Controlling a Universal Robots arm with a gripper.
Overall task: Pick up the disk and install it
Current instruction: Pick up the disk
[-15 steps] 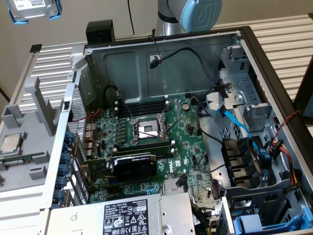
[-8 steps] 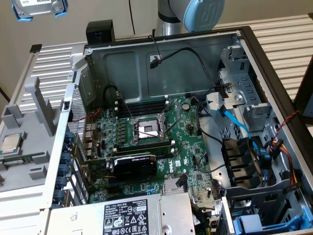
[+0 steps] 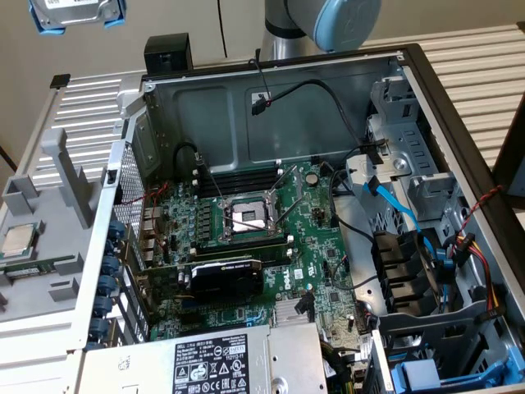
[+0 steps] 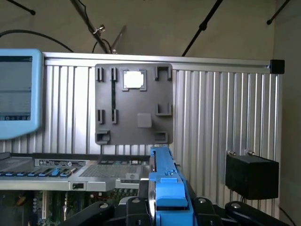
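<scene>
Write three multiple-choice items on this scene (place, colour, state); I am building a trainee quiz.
1. Where is the silver metal disk in a bright blue plastic carrier?
A. aloft outside the open grey metal computer case
B. in its drive bay
C. on its motherboard
2. What colour is the flat plastic tray under the small square silver processor chip?
A. grey
B. red
C. yellow
3. The gripper is:
A. open, empty
B. shut on the disk
C. shut on the chip
Answers: A, it hangs at the exterior view's upper left; A, the tray is grey; B, the wrist view has the carrier clamped in it.
</scene>
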